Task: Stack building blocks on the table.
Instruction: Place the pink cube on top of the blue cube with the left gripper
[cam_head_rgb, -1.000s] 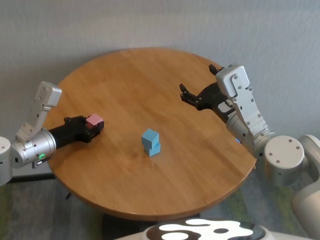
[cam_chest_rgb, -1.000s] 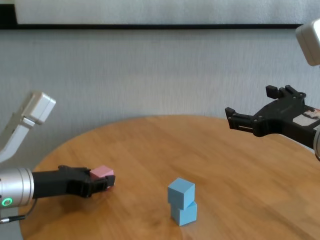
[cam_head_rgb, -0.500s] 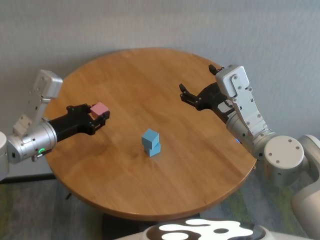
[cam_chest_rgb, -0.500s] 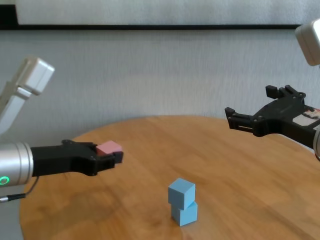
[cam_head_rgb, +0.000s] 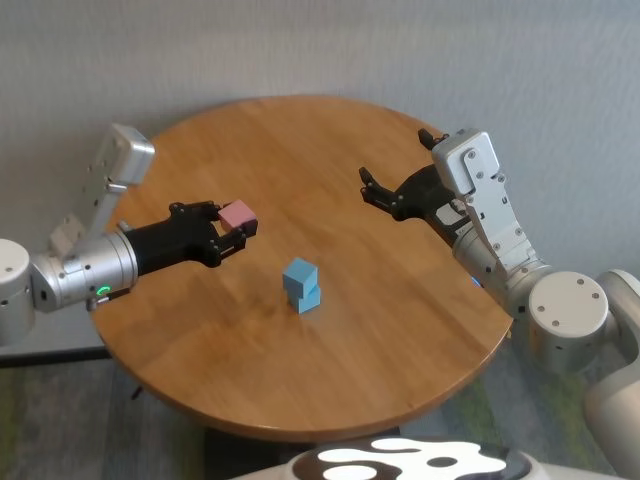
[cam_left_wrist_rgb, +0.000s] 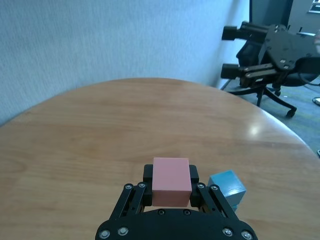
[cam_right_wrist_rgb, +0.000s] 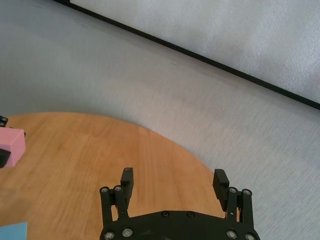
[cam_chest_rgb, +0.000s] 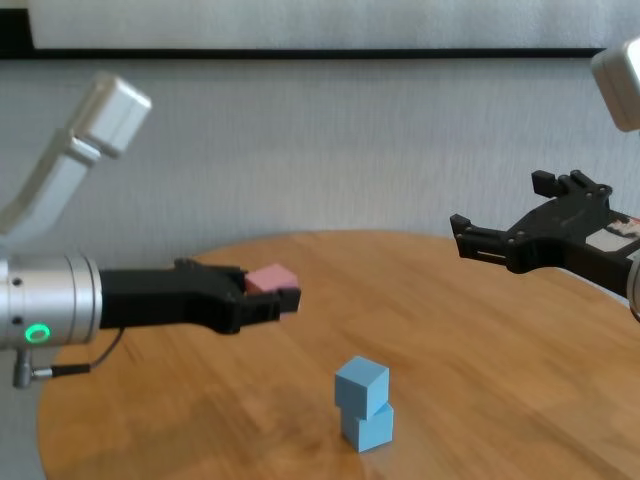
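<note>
Over round table (cam_head_rgb: 330, 340), left gripper (cam_head_rgb: 232, 231) grips level pink cube (cam_head_rgb: 237, 213).

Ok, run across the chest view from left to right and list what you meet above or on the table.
Left tool shut on the pink cube, held above the table → the two stacked light blue cubes → right tool, open and hovering empty.
</note>
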